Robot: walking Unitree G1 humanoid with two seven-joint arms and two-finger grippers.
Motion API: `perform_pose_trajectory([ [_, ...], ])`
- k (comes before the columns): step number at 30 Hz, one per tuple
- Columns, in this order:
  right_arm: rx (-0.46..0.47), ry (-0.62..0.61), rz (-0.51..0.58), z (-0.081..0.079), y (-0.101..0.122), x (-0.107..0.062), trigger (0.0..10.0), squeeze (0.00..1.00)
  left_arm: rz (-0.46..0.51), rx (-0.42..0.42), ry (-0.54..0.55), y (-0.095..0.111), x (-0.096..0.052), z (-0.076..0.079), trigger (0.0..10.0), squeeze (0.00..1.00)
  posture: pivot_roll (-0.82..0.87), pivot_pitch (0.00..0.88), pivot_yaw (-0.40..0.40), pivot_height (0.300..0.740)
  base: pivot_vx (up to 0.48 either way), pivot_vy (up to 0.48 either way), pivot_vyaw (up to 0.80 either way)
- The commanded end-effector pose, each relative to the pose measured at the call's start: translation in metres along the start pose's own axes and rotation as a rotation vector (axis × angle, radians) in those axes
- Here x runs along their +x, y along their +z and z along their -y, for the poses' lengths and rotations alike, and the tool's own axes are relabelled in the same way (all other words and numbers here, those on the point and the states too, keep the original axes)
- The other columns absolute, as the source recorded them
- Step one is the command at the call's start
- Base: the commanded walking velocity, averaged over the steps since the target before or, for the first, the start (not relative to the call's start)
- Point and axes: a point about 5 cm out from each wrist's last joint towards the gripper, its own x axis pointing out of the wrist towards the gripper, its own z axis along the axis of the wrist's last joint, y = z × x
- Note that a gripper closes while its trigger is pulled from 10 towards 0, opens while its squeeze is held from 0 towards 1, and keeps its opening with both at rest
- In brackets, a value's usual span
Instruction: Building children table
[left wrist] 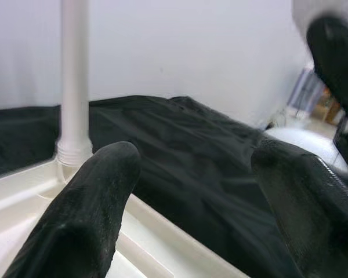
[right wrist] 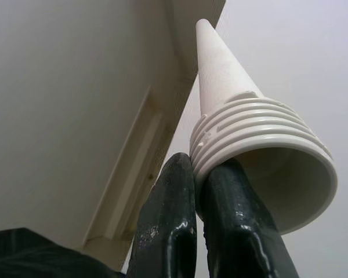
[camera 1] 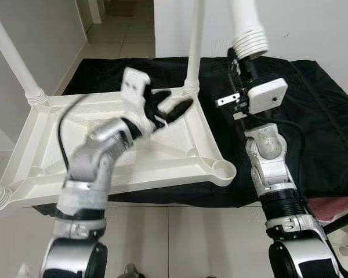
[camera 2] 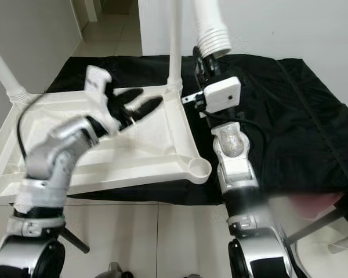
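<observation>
My right gripper (right wrist: 196,191) pinches a loose white leg (camera 1: 245,26) beside the upturned table (camera 1: 180,159), my left gripper (camera 1: 173,108) spread wide above it.

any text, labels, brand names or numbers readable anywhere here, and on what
None: no readable text in any view.
The white table top, upside down on the black cloth, is plain, as are its screwed-in legs.
The loose leg clamped in the right gripper shows only ribbed threads.
The white camera boxes on the wrists bear no legible marking.
</observation>
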Motion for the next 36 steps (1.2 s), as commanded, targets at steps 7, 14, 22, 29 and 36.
perform_pose_trajectory([
  [7,0.001,0.124,-0.043,-0.012,-0.002,-0.019,10.0,0.0,0.006,-0.243,-0.074,0.016,-0.004,-0.02,10.0,0.0,-0.02,0.016,0.02,0.74,0.0,0.0,0.0],
  [14,0.036,0.208,-0.102,-0.024,-0.008,-0.033,10.0,0.0,0.032,-0.414,-0.104,0.023,0.007,-0.022,10.0,0.0,-0.03,0.012,0.021,0.74,0.0,0.0,0.0],
  [22,0.072,0.294,-0.145,-0.043,-0.01,-0.047,10.0,0.0,0.048,-0.493,-0.157,0.029,0.017,-0.016,10.0,0.0,-0.03,0.006,0.022,0.74,0.0,0.0,0.0],
  [29,0.075,0.339,-0.156,-0.05,-0.01,-0.052,10.0,0.0,0.01,-0.499,-0.15,0.023,0.027,-0.015,10.0,0.0,-0.03,0.001,0.027,0.74,0.0,0.0,0.0],
  [36,0.054,0.359,-0.161,-0.054,-0.01,-0.058,10.0,0.0,-0.07,-0.473,-0.086,0.011,0.034,-0.02,10.0,0.0,-0.05,0.0,0.038,0.74,0.0,0.0,0.0],
])
